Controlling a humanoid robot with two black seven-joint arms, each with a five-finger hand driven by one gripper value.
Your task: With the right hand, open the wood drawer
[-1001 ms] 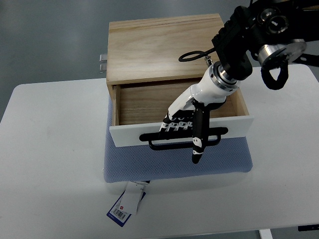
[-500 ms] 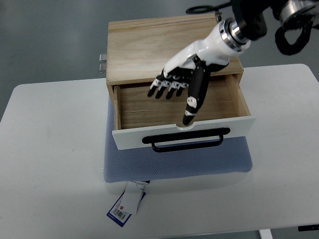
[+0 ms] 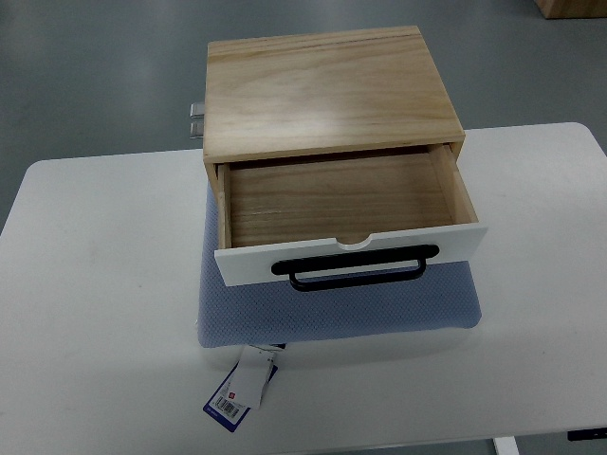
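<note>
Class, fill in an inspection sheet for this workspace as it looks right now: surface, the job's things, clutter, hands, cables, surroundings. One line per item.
Surface: white table, with a blue-grey mat under the box.
Job's things: wooden box on the mat; its drawer is pulled out and looks empty; white front panel with a black handle.
Clutter: a tag with a barcode at the mat's near edge; a small metal fitting at the box's rear left.
Hands: nothing seen; neither hand is in view.
Cables: nothing seen.
Surroundings: grey floor; a wooden corner at the top right.
</note>
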